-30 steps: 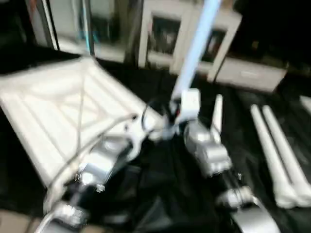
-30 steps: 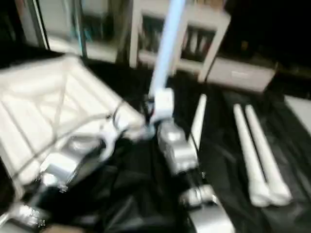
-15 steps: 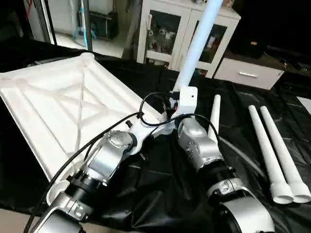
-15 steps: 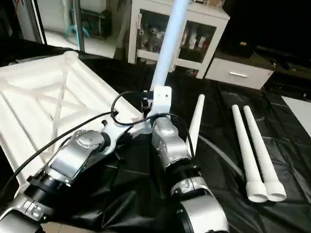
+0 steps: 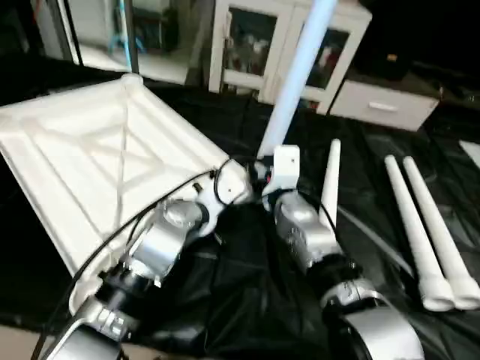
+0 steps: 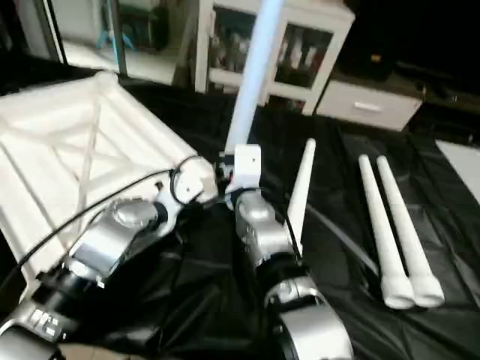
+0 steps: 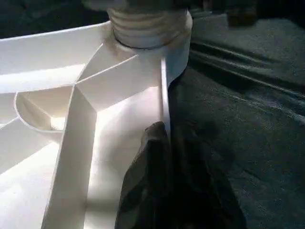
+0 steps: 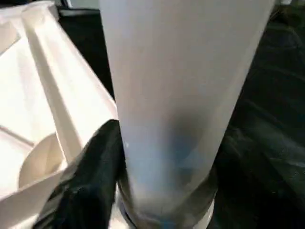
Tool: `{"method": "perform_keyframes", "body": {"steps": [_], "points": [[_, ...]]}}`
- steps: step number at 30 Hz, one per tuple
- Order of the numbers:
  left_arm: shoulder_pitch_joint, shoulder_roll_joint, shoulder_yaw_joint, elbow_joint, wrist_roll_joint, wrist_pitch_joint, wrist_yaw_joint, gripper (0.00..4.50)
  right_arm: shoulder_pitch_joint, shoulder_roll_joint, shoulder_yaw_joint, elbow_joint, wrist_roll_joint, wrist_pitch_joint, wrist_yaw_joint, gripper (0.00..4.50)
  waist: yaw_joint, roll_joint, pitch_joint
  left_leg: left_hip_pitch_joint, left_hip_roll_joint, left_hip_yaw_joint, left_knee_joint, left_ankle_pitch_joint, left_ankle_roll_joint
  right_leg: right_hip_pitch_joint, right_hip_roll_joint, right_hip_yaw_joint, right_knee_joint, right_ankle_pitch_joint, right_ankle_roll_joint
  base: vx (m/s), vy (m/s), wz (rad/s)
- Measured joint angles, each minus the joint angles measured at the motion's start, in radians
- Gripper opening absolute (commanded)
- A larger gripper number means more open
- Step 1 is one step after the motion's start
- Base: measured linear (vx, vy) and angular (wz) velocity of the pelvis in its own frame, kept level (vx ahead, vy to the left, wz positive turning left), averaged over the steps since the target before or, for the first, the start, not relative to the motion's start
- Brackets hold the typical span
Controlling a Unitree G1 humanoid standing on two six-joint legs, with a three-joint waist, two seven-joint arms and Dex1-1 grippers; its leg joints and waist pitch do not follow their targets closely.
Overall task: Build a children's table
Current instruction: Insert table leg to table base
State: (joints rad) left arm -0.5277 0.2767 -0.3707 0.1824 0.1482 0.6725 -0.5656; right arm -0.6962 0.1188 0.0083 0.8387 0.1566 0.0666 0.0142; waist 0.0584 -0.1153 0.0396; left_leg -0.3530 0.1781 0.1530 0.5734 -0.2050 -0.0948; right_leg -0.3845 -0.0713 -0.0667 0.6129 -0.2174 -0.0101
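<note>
Evidently left gripper pinches tabletop rim; right gripper's grip on upright leg unclear (blurred).

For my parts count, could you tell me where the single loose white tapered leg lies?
In the left eye view, the loose white tapered leg lies on the black cloth, just right of the right gripper.

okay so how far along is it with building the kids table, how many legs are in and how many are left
Done: the table top lies ribbed side up on the black cloth, and one leg stands upright in its near corner socket.

In hand: the left gripper is shut on the top's rim beside that socket, and the right gripper sits against the standing leg; whether it grips is unclear.

Left: three loose legs lie on the cloth, not yet fitted.
</note>
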Motion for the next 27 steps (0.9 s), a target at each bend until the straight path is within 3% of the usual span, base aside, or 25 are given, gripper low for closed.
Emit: {"method": "perform_keyframes", "body": {"steps": [9, 15, 18, 20, 22, 27], "points": [[-0.001, 0.018, 0.009, -0.018, -0.002, -0.01, -0.018, 0.0, 0.039, -0.025, 0.031, -0.094, -0.002, 0.056, 0.09, 3.85, 0.0, 0.009, 0.007, -0.001, 0.007, 0.012, -0.001, 0.001, 0.002, -0.003, 0.001, 0.001, -0.002, 0.0, 0.001, 0.0, 0.0, 0.0], [0.002, 0.039, 0.014, -0.025, -0.017, -0.021, -0.04, 0.0, 0.117, -0.075, 0.07, -0.324, 0.0, 0.138, 0.186, 4.45, 0.001, 0.011, 0.01, -0.001, 0.016, 0.018, -0.001, 0.002, 0.003, -0.003, 0.008, 0.002, -0.002, -0.001, 0.0, 0.0, 0.0, 0.0], [0.008, 0.054, 0.018, -0.033, -0.026, -0.026, -0.053, 0.0, 0.142, -0.109, 0.078, -0.406, 0.006, 0.177, 0.217, 4.45, 0.002, 0.012, 0.01, 0.0, 0.019, 0.018, -0.001, 0.003, 0.002, -0.003, 0.011, 0.003, -0.002, -0.001, -0.001, 0.0, 0.0, 0.0], [0.015, 0.067, 0.019, -0.04, -0.029, -0.039, -0.072, 0.0, 0.17, -0.154, 0.093, -0.468, 0.012, 0.225, 0.259, 4.45, 0.002, 0.013, 0.011, 0.0, 0.02, 0.018, -0.001, 0.003, 0.002, -0.003, 0.012, 0.003, -0.002, -0.002, -0.002, 0.0, 0.0, 0.0], [0.038, 0.105, 0.022, -0.061, -0.047, -0.069, -0.113, 0.0, 0.219, -0.256, 0.117, -0.556, 0.015, 0.29, 0.339, 4.45, 0.008, 0.015, 0.012, 0.001, 0.02, 0.018, -0.001, 0.003, 0.002, -0.002, 0.012, 0.003, -0.002, -0.002, -0.003, 0.0, 0.0, 0.0], [0.066, 0.181, 0.041, -0.076, -0.08, -0.112, -0.2, 0.0, 0.282, -0.405, 0.119, -0.652, 0.048, 0.368, 0.513, 4.45, 0.008, 0.018, 0.014, 0.004, 0.02, 0.019, -0.002, 0.003, 0.002, -0.002, 0.012, 0.003, 0.0, -0.003, -0.004, 0.0, 0.0, 0.0]]}}
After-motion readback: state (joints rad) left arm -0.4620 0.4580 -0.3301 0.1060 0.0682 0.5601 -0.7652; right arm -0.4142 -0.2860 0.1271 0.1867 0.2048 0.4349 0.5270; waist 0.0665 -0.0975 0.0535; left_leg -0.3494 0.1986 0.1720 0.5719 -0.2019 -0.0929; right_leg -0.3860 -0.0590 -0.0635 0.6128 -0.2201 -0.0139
